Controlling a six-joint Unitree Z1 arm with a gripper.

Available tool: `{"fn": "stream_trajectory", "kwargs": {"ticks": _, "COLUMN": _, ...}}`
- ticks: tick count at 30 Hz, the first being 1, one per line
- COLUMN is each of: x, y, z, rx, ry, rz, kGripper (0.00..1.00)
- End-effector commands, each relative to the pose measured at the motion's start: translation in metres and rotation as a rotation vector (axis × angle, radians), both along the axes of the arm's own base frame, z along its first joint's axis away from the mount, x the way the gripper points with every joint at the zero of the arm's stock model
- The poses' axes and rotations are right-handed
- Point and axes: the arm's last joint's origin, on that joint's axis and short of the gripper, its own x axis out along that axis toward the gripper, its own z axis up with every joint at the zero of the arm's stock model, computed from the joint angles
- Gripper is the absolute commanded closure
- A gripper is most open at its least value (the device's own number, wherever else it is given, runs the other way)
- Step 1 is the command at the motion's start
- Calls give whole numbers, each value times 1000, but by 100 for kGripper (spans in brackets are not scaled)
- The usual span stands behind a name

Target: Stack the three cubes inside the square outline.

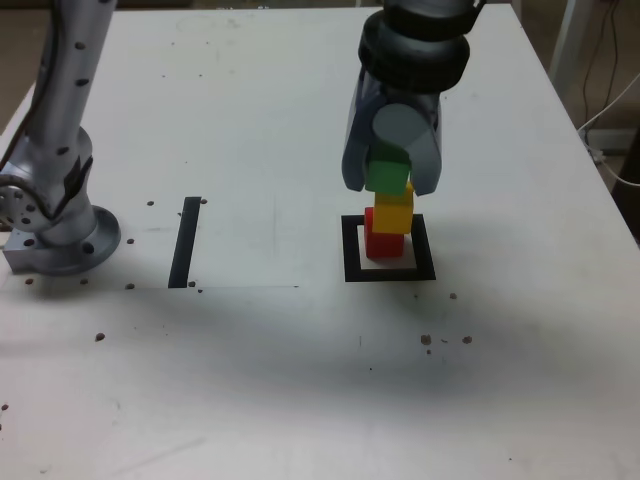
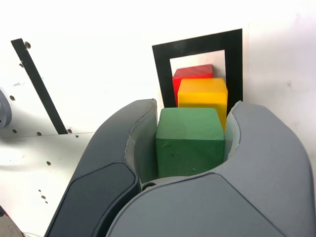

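Exterior view: holed white table (image 1: pixel 270 380)

On the white table (image 1: pixel 250 380), in the exterior view, a red matte cube (image 1: pixel 384 246) sits inside a flat black square outline (image 1: pixel 353 270), with a yellow matte cube (image 1: pixel 393 212) on top of it. Above the yellow one, a green matte cube (image 1: pixel 388 170) is between the fingers of the grey pincer (image 1: pixel 391 184); whether the two touch is unclear. Left of the outline lies a straight black strip (image 1: pixel 184 243), and farther left stands the arm's round grey base (image 1: pixel 75 245).

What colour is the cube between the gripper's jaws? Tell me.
Green, a plain matte green; it shows best in the wrist view.
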Motion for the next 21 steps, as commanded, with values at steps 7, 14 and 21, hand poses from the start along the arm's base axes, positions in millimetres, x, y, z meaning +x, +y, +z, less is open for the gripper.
{"fn": "stream_trajectory", "kwargs": {"ticks": 7, "x": 5, "y": 2, "z": -5, "rx": -17, "ry": -10, "rz": -7, "kGripper": 79}}
{"fn": "stream_trajectory", "kwargs": {"ticks": 14, "x": 4, "y": 2, "z": -10, "rx": -21, "ry": 7, "rz": -15, "kGripper": 67}}
{"fn": "stream_trajectory", "kwargs": {"ticks": 21, "x": 3, "y": 3, "z": -9, "rx": -17, "ry": 10, "rz": -19, "kGripper": 10}}
